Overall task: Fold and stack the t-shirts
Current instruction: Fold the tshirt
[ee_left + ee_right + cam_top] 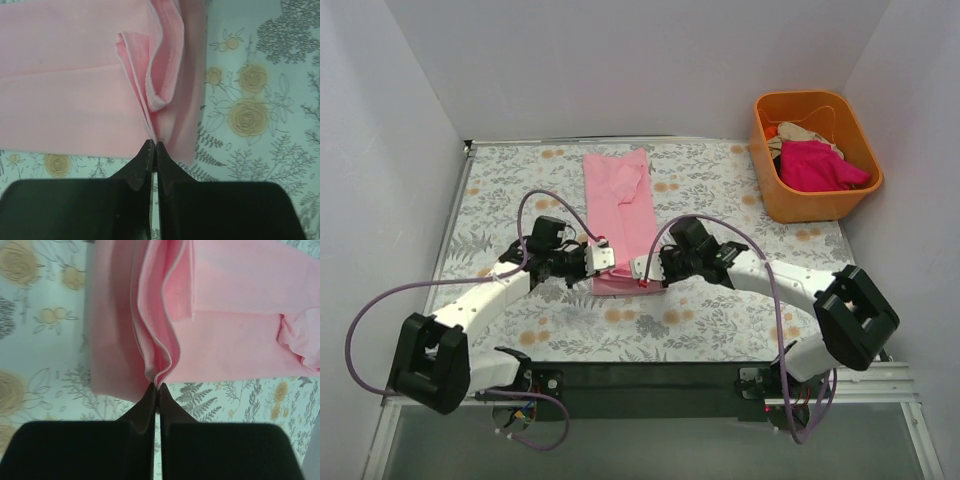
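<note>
Orange tub (812,207) sits at the far right corner of the desk (720,300). In it: magenta t-shirt (817,168) bunched on the near side, cream t-shirt (800,132) crumpled behind it by the far wall. Both are loose heaps, not folded.

Pink t-shirt (620,205) is out on the desk, centre, folded lengthwise into a narrow strip running from the far edge toward the arms. The far half is rumpled on its right side.

Left gripper (603,258) is at the strip's near left corner, right gripper (642,268) at the near right corner, tips facing each other across the near end.

Top view only: tub and contents, full strip length, both arms. It can't resolve the fingertips.

The wrist views fill that in.
- Left wrist: left gripper (153,145) is pinched tight on the pink t-shirt (65,75). Stacked layers and a stitched hem fan up out of the tips. Floral desk (260,100) shows to the right.
- Right wrist: right gripper (156,387) is likewise clamped on the pink t-shirt (240,315). Folded layers ridge up from the pinch. Desk (35,340) shows to the left.

Neither wrist view shows the tub or the other gripper.
</note>
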Available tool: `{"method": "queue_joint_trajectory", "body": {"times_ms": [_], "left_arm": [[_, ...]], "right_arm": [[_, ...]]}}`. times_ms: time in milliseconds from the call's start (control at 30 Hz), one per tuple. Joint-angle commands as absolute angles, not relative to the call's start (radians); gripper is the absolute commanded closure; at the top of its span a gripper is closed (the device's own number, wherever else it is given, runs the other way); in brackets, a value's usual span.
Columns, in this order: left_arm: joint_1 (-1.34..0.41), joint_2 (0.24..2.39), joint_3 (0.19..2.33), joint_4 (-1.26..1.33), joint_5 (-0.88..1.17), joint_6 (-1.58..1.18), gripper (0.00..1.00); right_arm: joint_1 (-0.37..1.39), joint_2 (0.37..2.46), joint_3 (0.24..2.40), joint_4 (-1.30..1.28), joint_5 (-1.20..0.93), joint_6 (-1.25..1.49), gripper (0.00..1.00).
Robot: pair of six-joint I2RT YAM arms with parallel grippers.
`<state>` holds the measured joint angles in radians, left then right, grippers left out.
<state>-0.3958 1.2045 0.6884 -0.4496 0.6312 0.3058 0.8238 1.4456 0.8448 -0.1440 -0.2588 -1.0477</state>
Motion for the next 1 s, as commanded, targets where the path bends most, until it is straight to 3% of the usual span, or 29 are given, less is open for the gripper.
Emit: {"method": "queue_joint_trajectory", "body": {"times_ms": [0, 700, 800, 833, 867, 933, 967], "left_arm": [[-0.362, 1.276, 0.748, -0.351, 0.654, 0.311, 1.0], [-0.209, 1.77, 1.074, -0.215, 0.643, 0.336, 1.0], [-0.206, 1.795, 1.074, -0.18, 0.601, 0.296, 0.79], [-0.203, 1.802, 1.08, -0.143, 0.568, 0.251, 0.75], [-0.201, 1.807, 1.089, -0.135, 0.557, 0.224, 0.7], [-0.18, 1.81, 1.124, -0.101, 0.54, 0.151, 0.62], [-0.172, 1.813, 1.149, -0.112, 0.541, 0.087, 0.6]], "right_arm": [[0.769, 1.521, 0.954, -0.153, -0.279, -1.078, 0.99], [0.586, 1.989, 1.433, -0.176, -0.307, -1.144, 0.98], [0.583, 2.023, 1.46, -0.175, -0.284, -1.137, 0.77], [0.581, 2.031, 1.466, -0.175, -0.279, -1.128, 0.71], [0.578, 2.033, 1.473, -0.176, -0.267, -1.117, 0.57], [0.572, 2.017, 1.485, -0.175, -0.255, -1.08, 0.51], [0.569, 2.008, 1.488, -0.176, -0.244, -1.065, 0.4]]}}
